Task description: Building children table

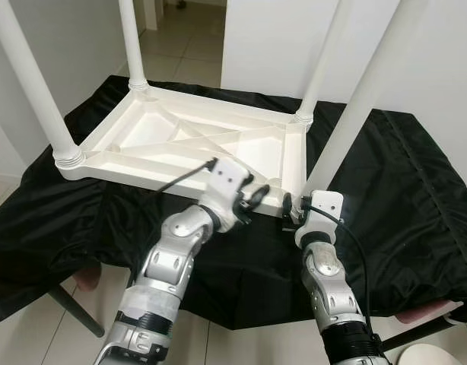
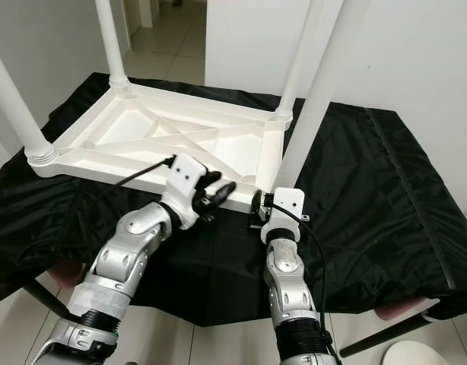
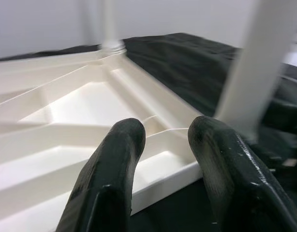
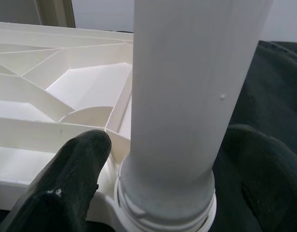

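A white plastic children's table lies upside down on a black cloth, its ribbed underside facing up. A white leg stands up from each corner. My right gripper is at the base of the near right leg. In the right wrist view one finger sits on each side of that leg, down by its threaded collar. My left gripper hovers open just over the table's near edge, left of that leg, with nothing between its fingers.
The black cloth drapes over a low support and hangs off its near edge, with dark frame legs below. White walls stand close on the right and left, and a tiled passage opens behind. A white round object lies on the floor near right.
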Controlling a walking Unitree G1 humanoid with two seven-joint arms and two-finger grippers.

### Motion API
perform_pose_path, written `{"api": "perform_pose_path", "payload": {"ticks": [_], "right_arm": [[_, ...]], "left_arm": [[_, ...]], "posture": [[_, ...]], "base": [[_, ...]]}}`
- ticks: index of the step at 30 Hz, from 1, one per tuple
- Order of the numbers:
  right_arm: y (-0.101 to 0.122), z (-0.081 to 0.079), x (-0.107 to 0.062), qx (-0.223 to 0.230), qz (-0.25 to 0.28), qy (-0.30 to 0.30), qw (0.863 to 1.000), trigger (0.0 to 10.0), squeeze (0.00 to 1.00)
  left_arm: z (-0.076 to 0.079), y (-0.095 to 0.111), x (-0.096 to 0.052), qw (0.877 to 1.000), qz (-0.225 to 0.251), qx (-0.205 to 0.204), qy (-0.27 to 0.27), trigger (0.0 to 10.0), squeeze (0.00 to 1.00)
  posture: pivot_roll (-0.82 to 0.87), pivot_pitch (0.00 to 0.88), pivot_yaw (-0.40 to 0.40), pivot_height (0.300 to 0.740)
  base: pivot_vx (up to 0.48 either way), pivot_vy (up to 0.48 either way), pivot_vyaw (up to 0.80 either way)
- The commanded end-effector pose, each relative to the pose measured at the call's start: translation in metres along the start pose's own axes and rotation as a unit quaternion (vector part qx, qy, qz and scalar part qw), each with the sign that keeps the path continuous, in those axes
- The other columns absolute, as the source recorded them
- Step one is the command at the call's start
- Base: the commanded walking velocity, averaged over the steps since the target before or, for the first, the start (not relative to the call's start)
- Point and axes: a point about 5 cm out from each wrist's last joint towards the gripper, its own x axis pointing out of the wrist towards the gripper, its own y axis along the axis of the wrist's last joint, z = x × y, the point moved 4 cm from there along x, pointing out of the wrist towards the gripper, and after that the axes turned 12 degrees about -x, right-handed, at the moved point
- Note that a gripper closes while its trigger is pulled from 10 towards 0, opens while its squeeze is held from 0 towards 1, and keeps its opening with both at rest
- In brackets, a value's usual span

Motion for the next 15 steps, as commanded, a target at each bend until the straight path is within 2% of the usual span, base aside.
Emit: {"api": "perform_pose_path", "payload": {"ticks": [1,6,9,15], "right_arm": [[0.0,0.005,-0.002,0.002,0.003,-0.005,1.0,10.0,0.0],[0.001,0.006,-0.004,0.007,0.009,-0.005,1.0,10.0,0.0],[0.003,0.009,-0.004,0.022,0.014,-0.008,1.0,10.0,0.0],[0.0,0.006,-0.007,0.024,0.009,-0.002,1.0,10.0,0.0]], "left_arm": [[-0.026,0.002,-0.003,0.992,0.02,-0.016,0.126,10.0,0.0],[-0.041,-0.006,-0.015,0.985,0.01,-0.046,0.166,10.0,0.0],[-0.045,-0.01,-0.022,0.98,0.017,-0.061,0.19,10.0,0.0],[-0.053,-0.012,-0.027,0.969,0.024,-0.066,0.238,10.0,0.0]], "posture": [[0.07,0.065,-0.089,0.74],[0.07,0.069,-0.088,0.74],[0.06,0.075,-0.085,0.74],[0.05,0.076,-0.071,0.74]], "base": [[0.0,0.0,0.0],[0.0,0.0,0.0],[0.0,0.0,0.0],[0.0,0.0,0.0]]}}
